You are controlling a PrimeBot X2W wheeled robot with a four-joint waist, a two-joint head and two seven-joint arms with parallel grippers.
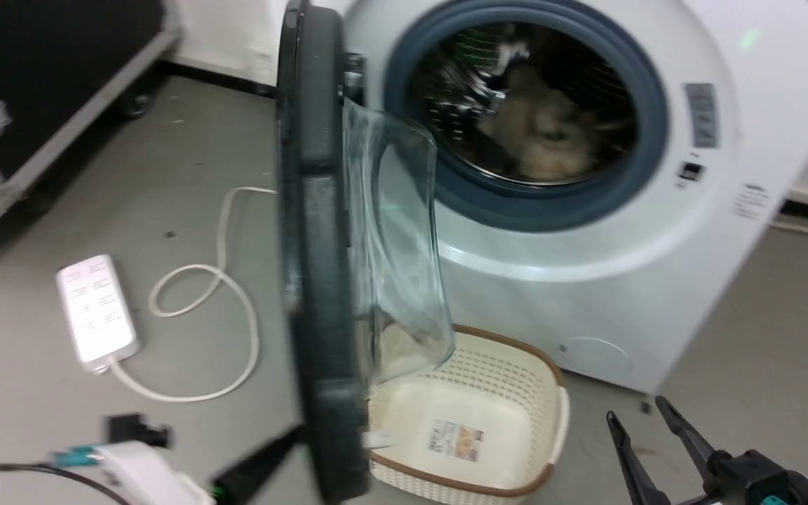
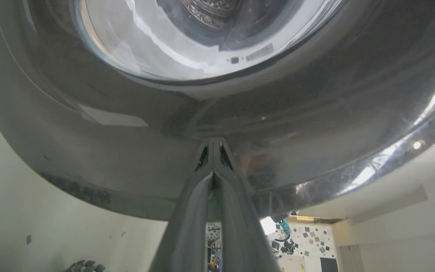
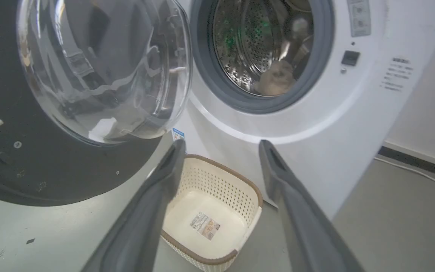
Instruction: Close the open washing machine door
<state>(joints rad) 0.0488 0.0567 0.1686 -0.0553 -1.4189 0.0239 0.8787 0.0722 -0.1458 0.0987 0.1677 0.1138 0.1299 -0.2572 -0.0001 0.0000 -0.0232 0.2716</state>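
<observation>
Left claw (image 2: pixel 213 141): fingers shut tight, tips together, nothing between them. The tips look to be against the glossy dark outer face of the washing machine door (image 2: pixel 127 151), below its round window.

Right claw (image 3: pixel 222 145): fingers spread wide, holding nothing and touching nothing. It hangs low in front of the washer (image 3: pixel 315 124), well apart from the door.

The door is open, swung out on the hinge at the washer's left. In the head view it stands nearly edge-on, with the glass bowl (image 1: pixel 397 245) bulging toward the drum opening (image 1: pixel 527 112) and its lower edge over the cream basket (image 1: pixel 558 421) on the floor.

View differences:
- Left wrist: outer door face and contact area.
- Right wrist: inner door face with the bowl, the grey seal, and a beige item (image 3: pixel 276 77) in the steel drum.
- Head: white power strip (image 1: pixel 95 312) and looped cable (image 1: pixel 229 308) on the floor left of the door. This frame is motion-blurred.
</observation>
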